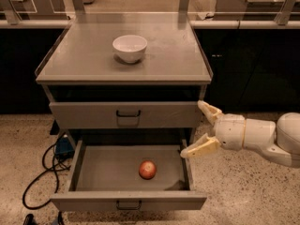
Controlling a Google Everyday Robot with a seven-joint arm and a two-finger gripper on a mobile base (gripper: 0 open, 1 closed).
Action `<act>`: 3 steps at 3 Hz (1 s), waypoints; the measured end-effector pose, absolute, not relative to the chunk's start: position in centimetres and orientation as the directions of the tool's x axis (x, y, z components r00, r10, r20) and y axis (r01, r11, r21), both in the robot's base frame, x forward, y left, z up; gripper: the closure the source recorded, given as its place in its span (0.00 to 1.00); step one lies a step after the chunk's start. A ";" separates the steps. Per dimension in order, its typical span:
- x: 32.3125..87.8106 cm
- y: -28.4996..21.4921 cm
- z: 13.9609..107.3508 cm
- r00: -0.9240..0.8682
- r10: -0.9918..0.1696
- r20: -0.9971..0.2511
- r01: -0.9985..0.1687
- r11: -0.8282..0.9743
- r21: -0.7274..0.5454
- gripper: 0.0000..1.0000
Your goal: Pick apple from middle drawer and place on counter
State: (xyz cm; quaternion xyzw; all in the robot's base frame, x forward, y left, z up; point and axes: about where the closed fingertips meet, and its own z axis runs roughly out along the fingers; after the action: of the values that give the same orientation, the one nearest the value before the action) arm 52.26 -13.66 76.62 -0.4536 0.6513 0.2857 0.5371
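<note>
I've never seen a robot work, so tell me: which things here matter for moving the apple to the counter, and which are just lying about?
In the job: apple in the open middle drawer; counter; claw, open, beside the drawer's side wall.
Lying about: white bowl on the counter; closed upper drawer; cables on the floor.

One apple [147,169], one bowl [130,47] — one tool [192,129]

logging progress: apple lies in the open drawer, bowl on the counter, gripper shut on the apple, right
Not quite. The camera view shows the gripper open and empty, at the right edge of the drawer, apart from the apple. The rest holds: apple in the open drawer, bowl on the counter.
</note>
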 end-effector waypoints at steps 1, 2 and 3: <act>51.2 -12.8 71.8 -0.110 -0.572 -0.813 -0.887 0.425 -0.179 0.00; 50.5 -14.6 69.9 -0.162 -0.754 -0.636 -0.851 0.433 -0.298 0.00; 51.3 -18.0 67.7 -0.213 -0.833 -0.511 -0.794 0.452 -0.407 0.00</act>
State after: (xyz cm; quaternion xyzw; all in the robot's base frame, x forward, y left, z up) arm 51.31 -17.96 67.68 -0.5225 0.7783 -0.0284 0.3471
